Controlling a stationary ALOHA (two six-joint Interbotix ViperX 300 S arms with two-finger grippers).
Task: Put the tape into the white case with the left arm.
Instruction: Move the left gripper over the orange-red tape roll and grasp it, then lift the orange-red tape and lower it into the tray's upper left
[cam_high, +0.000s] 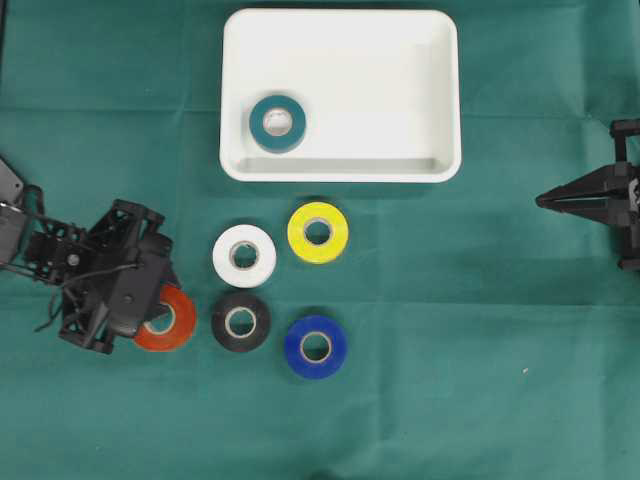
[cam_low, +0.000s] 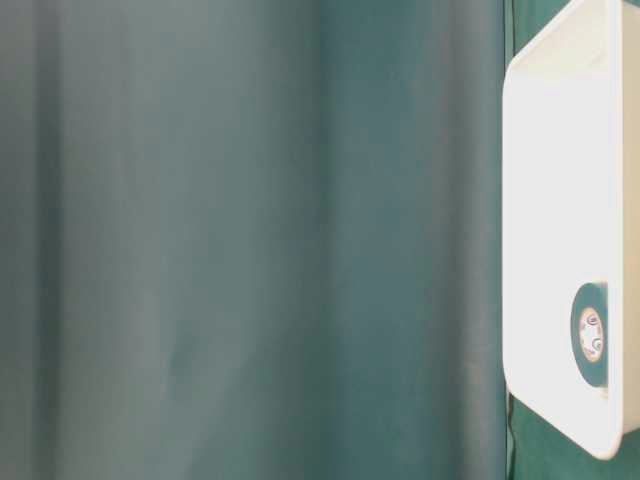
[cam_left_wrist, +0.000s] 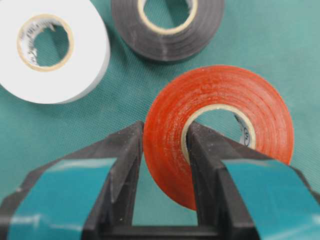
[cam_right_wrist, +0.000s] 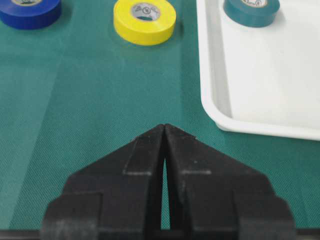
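Observation:
An orange-red tape roll (cam_high: 175, 322) (cam_left_wrist: 220, 115) is held just above the green cloth at the left. My left gripper (cam_high: 152, 305) (cam_left_wrist: 165, 127), with teal patches on its fingers, is shut on the roll's wall: one finger sits inside the core and the other outside. The white case (cam_high: 340, 172) (cam_low: 550, 200) (cam_right_wrist: 215, 100) stands at the back centre, with a teal tape roll (cam_high: 277, 122) (cam_low: 590, 335) (cam_right_wrist: 251, 10) lying in its front-left corner. My all-black right gripper (cam_high: 545, 200) (cam_right_wrist: 164, 126) rests shut and empty at the right edge.
To the right of the left gripper, in front of the case, lie a white roll (cam_high: 244, 256) (cam_left_wrist: 47, 47), a black roll (cam_high: 240, 321) (cam_left_wrist: 167, 25), a yellow roll (cam_high: 317, 232) (cam_right_wrist: 144, 20) and a blue roll (cam_high: 315, 346) (cam_right_wrist: 30, 11). The black roll sits just right of the held roll.

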